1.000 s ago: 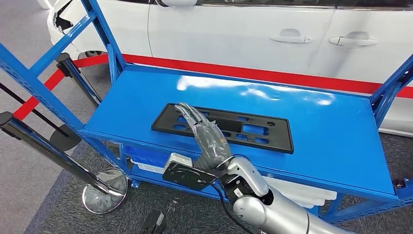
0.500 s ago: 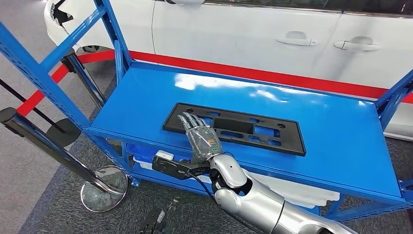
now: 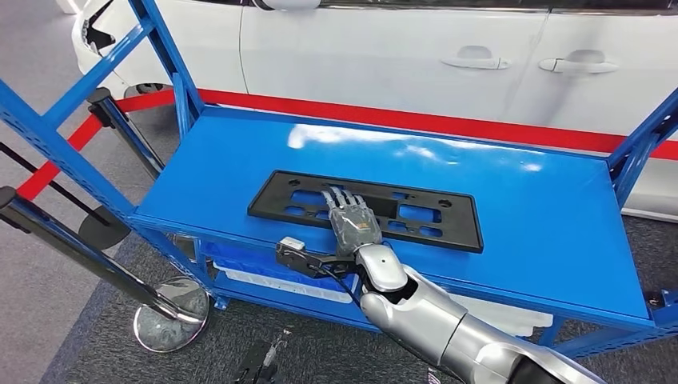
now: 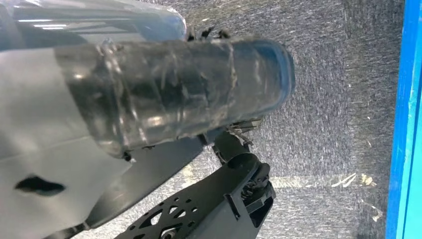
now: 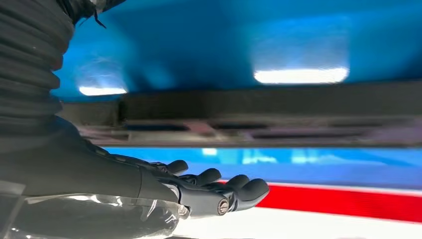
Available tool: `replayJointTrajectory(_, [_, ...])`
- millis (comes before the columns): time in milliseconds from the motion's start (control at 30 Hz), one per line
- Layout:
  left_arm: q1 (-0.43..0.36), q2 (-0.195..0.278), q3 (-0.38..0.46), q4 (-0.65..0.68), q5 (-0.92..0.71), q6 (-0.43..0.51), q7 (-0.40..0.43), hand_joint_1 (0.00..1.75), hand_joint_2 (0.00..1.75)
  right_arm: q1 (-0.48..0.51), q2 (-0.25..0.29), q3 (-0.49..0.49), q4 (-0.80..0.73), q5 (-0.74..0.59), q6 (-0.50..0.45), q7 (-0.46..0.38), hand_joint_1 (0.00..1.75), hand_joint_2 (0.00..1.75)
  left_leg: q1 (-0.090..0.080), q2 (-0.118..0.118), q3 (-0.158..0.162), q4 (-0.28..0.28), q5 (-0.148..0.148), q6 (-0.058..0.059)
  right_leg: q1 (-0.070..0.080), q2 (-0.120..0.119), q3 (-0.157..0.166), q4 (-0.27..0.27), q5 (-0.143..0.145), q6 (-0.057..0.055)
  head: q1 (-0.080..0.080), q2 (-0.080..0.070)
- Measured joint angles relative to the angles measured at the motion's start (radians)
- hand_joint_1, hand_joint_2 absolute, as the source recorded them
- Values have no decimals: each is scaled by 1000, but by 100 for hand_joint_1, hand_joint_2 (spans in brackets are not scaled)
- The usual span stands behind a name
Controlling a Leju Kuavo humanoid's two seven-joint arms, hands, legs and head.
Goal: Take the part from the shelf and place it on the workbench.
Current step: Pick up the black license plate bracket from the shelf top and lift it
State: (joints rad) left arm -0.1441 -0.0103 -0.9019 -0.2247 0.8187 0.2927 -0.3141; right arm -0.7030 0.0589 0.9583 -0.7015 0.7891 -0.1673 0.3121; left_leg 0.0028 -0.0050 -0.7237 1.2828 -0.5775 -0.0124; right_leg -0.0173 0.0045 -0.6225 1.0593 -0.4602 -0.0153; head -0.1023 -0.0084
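The black part (image 3: 366, 210), a long flat plate with cut-out slots, lies flat on the blue shelf (image 3: 528, 216) in the middle of the head view, its near long edge close to the shelf's front edge. The right hand (image 3: 352, 219) reaches in from the lower centre of the frame and lies palm-down over the plate's near edge, left of its middle, fingers stretched out and slightly spread (nothing is closed around the plate). In the right wrist view the same hand (image 5: 199, 191) shows its fingers extended, only gently curved. The left hand (image 4: 149, 94) fills the upper left of its wrist view as a blurred grey mass; whether its fingers are apart or curled I cannot tell.

A white car (image 3: 416, 56) stands across the top of the head view, with a red barrier belt in front of it, behind the shelf.
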Motion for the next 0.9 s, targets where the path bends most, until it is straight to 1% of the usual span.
replayJointTrajectory(33, [1, 0, 0, 0, 4, -1, 0, 0, 0, 0, 0, 0, 10, 5, -2, 7, 0, 175, 1, 0, -16, 29, -2, -2, 0, 0, 0, 0, 0, 0, 0, 0])
replayJointTrajectory(67, [1, 0, -1, 0, 9, -3, 0, 0, 0, -1, -1, 0, 18, 13, -5, 17, 0, 175, 2, 0, -14, 20, 15, -1, 1, 2, 1, 0, -1, -1, 0, 0])
replayJointTrajectory(100, [1, 0, -1, 0, 15, -4, -1, 0, 0, -2, -2, 0, 24, 21, -9, 29, 0, 175, 3, 0, 8, -28, 47, 1, 0, 3, 3, 0, -1, 0, 0, 0])
replayJointTrajectory(133, [0, 0, -1, 0, 19, -4, -2, 0, 0, -3, -2, 0, 28, 31, -13, 43, 0, 175, 3, 0, 41, -100, 84, 4, 0, 5, 6, 0, -2, 0, 0, 0])
replayJointTrajectory(167, [-1, 0, -1, 0, 23, -4, -2, 0, 0, -5, -4, 0, 32, 42, -18, 57, 0, 175, 1, -1, 76, -168, 108, 8, 1, 6, 7, -1, -2, 2, 0, 0])
replayJointTrajectory(200, [-2, 0, -1, 0, 25, -4, -2, 0, 0, -7, -6, 0, 36, 53, -24, 72, 0, 175, -2, -1, 101, -219, 123, 12, 2, 7, 7, -3, -2, 4, 0, 0])
replayJointTrajectory(233, [-3, 0, -1, 0, 27, -4, -2, 0, 0, -8, -10, 0, 40, 63, -31, 86, 0, 175, -5, -2, 114, -246, 125, 15, 2, 8, 6, -5, -1, 8, 1, 0])
replayJointTrajectory(300, [-2, 0, 0, 0, 34, -5, -2, 0, 0, -10, -18, 0, 46, 82, -45, 113, 0, 175, -10, -3, 118, -259, 126, 22, 1, 8, 5, -13, 4, 19, 1, 0])
replayJointTrajectory(333, [-1, 1, 0, 0, 37, -4, -2, 0, 0, -11, -23, 0, 48, 89, -49, 123, 0, 175, -8, -1, 120, -266, 130, 29, 0, 8, 5, -12, 3, 24, 1, 0])
replayJointTrajectory(367, [-1, 1, -1, 0, 38, -4, -2, 0, 0, -11, -29, 0, 50, 95, -53, 133, 0, 175, -7, 0, 124, -275, 135, 35, 1, 7, 1, -2, -7, 28, 1, 0])
replayJointTrajectory(400, [-1, 1, -1, 0, 38, -4, -2, 0, 0, -11, -37, 0, 51, 101, -55, 142, 0, 175, -5, 1, 128, -283, 139, 42, 2, 6, -12, 27, -27, 30, 3, 0])
replayJointTrajectory(433, [-1, 1, -1, 0, 38, -3, -2, 0, 0, -10, -45, -1, 53, 106, -58, 151, 0, 175, -3, 2, 130, -288, 142, 48, 3, 5, -34, 77, -56, 31, 4, 0])
replayJointTrajectory(467, [-2, 1, -1, 0, 37, -3, -1, 0, 0, -9, -53, -3, 54, 112, -62, 161, 0, 175, -4, 2, 131, -289, 142, 51, 4, 5, -63, 142, -88, 32, 5, 0])
replayJointTrajectory(500, [-1, 1, -1, 0, 35, -3, 0, 0, 0, -8, -61, -6, 56, 117, -67, 170, 0, 175, -4, 3, 130, -288, 141, 53, 5, 5, -92, 205, -112, 33, 5, 0])
replayJointTrajectory(533, [-1, 1, -1, 0, 33, -2, 1, 0, 0, -6, -69, -10, 56, 122, -73, 177, 0, 175, -5, 3, 131, -287, 140, 54, 5, 5, -112, 247, -122, 34, 5, 0])
replayJointTrajectory(567, [0, 1, -1, 0, 31, -2, 2, 0, 0, -5, -78, -15, 57, 127, -79, 182, 0, 175, -4, 3, 131, -285, 139, 54, 4, 4, -115, 254, -113, 36, 5, 0])
replayJointTrajectory(600, [0, 1, -1, 0, 28, -2, 3, 0, 0, -4, -85, -19, 57, 132, -85, 185, 0, 175, -3, 2, 131, -281, 137, 53, 2, 4, -99, 220, -87, 38, 6, 0])
replayJointTrajectory(633, [0, 1, -1, 0, 27, -2, 4, 0, 0, -4, -93, -24, 58, 138, -89, 187, 0, 175, -1, 2, 131, -276, 133, 50, -1, 2, -68, 157, -52, 40, 6, 0])
replayJointTrajectory(667, [-1, 1, -1, 0, 25, -2, 5, 0, 0, -4, -100, -29, 58, 144, -92, 189, 0, 175, -2, 1, 129, -266, 128, 45, -2, 1, -36, 91, -28, 42, 6, 0])
replayJointTrajectory(700, [-1, 1, -1, 0, 24, -2, 7, 0, 0, -4, -104, -34, 57, 149, -93, 191, 0, 175, -4, 0, 125, -256, 122, 40, -3, 2, -11, 41, -12, 40, 6, 0])
replayJointTrajectory(733, [-1, 1, -1, 0, 22, -2, 8, 0, 0, -4, -108, -39, 57, 154, -94, 192, 0, 175, -5, 0, 122, -248, 118, 36, -3, 3, 2, 13, -7, 38, 5, 0])
replayJointTrajectory(767, [-2, 1, -1, 0, 21, -1, 9, 0, 0, -3, -111, -43, 57, 159, -94, 193, 0, 175, -7, -1, 120, -244, 116, 32, -1, 5, 5, 6, -10, 34, 5, 0])
replayJointTrajectory(833, [-2, 1, 0, 0, 18, -1, 11, 0, 0, -2, -116, -50, 57, 166, -93, 195, 0, 175, -5, 0, 120, -243, 115, 27, 0, 6, 6, 5, -7, 23, 4, 0])
replayJointTrajectory(867, [-2, 2, 0, 0, 18, -1, 12, 0, 0, -1, -119, -55, 57, 167, -92, 195, 0, 175, -3, 0, 117, -233, 107, 23, -2, 6, 7, 4, -6, 18, 3, 0])
replayJointTrajectory(900, [-2, 2, 0, 0, 18, -1, 12, 0, 0, -2, -121, -59, 57, 168, -90, 195, 0, 175, -2, 0, 107, -207, 90, 18, -4, 6, 9, 2, -4, 14, 1, 0])
